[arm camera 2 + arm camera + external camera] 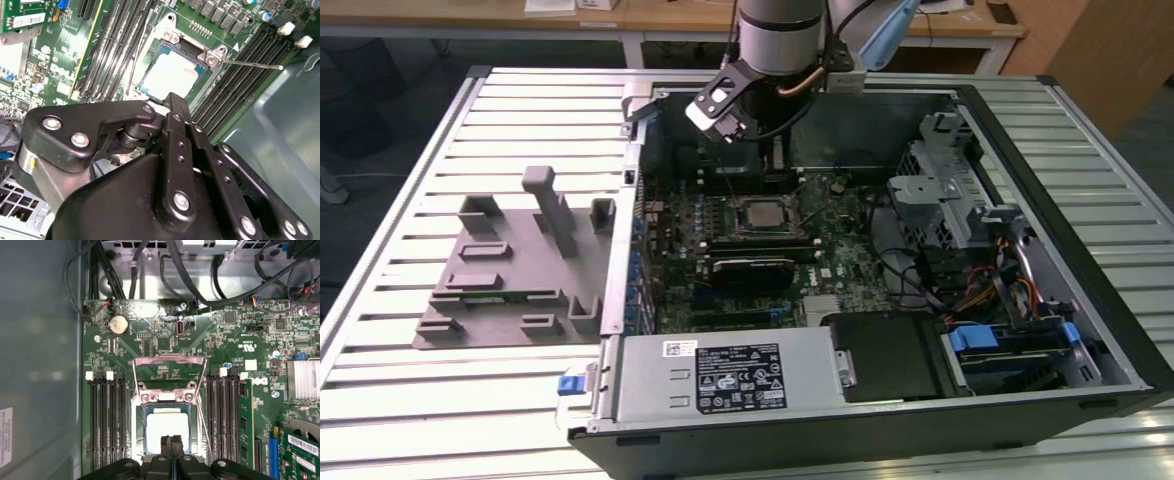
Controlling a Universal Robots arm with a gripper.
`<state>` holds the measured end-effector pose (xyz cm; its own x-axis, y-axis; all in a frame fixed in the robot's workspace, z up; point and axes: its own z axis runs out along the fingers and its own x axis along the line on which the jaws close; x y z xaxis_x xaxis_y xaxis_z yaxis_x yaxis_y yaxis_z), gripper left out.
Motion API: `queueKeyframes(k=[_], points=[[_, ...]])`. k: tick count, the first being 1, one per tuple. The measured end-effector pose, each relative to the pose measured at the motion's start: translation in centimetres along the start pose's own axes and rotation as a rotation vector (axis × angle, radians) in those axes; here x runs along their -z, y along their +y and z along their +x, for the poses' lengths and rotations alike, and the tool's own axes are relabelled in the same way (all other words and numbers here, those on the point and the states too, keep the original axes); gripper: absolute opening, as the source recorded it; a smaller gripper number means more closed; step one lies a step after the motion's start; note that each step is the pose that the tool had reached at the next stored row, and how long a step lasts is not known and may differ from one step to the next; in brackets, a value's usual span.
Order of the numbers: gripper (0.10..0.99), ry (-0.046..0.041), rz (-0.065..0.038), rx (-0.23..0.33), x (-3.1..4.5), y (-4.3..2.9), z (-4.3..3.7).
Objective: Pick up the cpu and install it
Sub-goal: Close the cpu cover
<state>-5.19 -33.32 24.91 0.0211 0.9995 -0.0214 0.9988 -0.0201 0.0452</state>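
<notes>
1. Lower edge of the exterior view: power supply [720,378] in the open computer case [881,130].
2. Mid-frame: cpu [761,212] lying flat in its socket [165,387] on the motherboard [847,265], load plate [170,359] swung open.
3. Upper middle: gripper [172,441] above the cpu, apart from it, fingers pressed together tip to tip.

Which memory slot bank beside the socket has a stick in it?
The bank nearer the finned heatsink: a green stick stands in its outermost slot. The wall-side bank is empty.
</notes>
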Motion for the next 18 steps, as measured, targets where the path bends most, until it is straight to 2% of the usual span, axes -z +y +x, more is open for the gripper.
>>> queueKeyframes(k=[9, 18], points=[[0.106, 0.0000, 0.000, 0.000, 1.63, 0.07, -0.04], [0.106, -0.0001, 0.000, 0.000, 1.71, 0.17, -0.04]])
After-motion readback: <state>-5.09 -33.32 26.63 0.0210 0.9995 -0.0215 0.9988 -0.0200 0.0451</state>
